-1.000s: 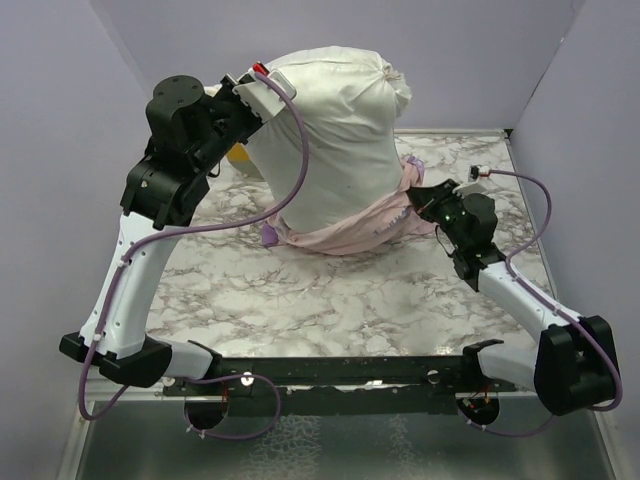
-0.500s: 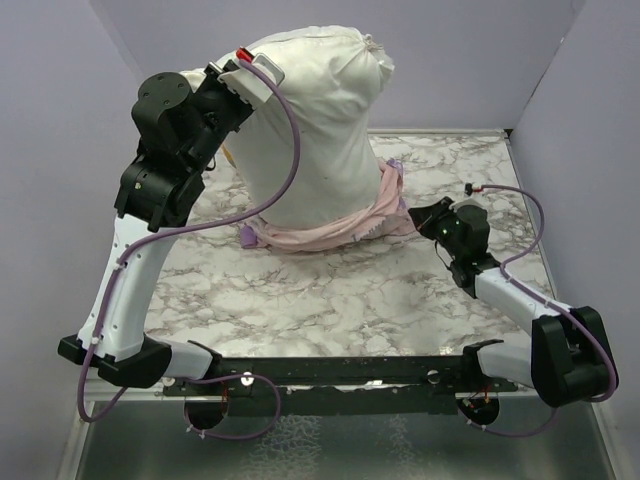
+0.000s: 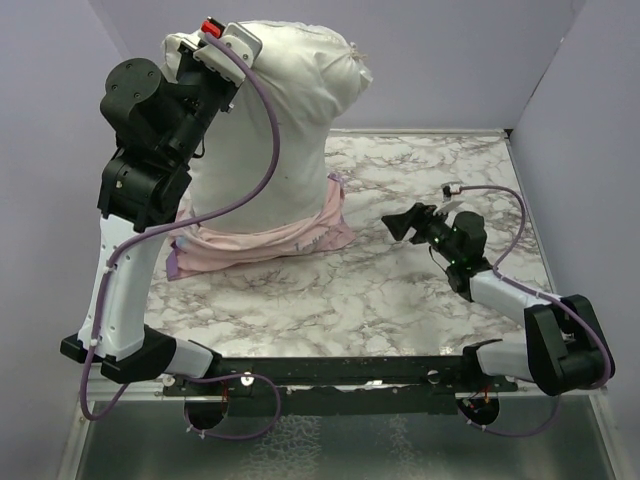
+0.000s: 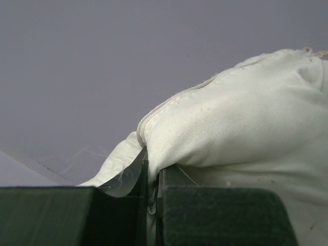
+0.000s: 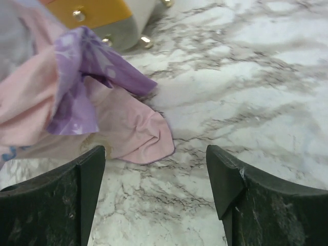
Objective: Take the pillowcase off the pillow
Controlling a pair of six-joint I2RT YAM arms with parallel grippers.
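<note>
The off-white pillow [image 3: 275, 120] stands upright at the back left, held high by my left gripper [image 3: 205, 50], which is shut on a fold near its top seam [image 4: 154, 154]. The pillowcase [image 3: 265, 240] is bunched round the pillow's base, pale pink inside showing, with purple edges. In the right wrist view a pink corner of the pillowcase [image 5: 133, 133] lies on the marble just ahead of my right gripper [image 5: 156, 169]. My right gripper [image 3: 397, 222] is low over the table, open, with nothing between its fingers, a short way right of the fabric.
The marble tabletop [image 3: 400, 290] stretches between pillowcase and arm bases. A cream-and-orange unit [image 5: 102, 15] with metal studs sits behind the pillowcase in the right wrist view. Purple walls close the back and both sides.
My right gripper has opened and let go of the pillowcase, which slid left. The left arm has swung the pillow up and to the left, dragging the pillowcase with it.
</note>
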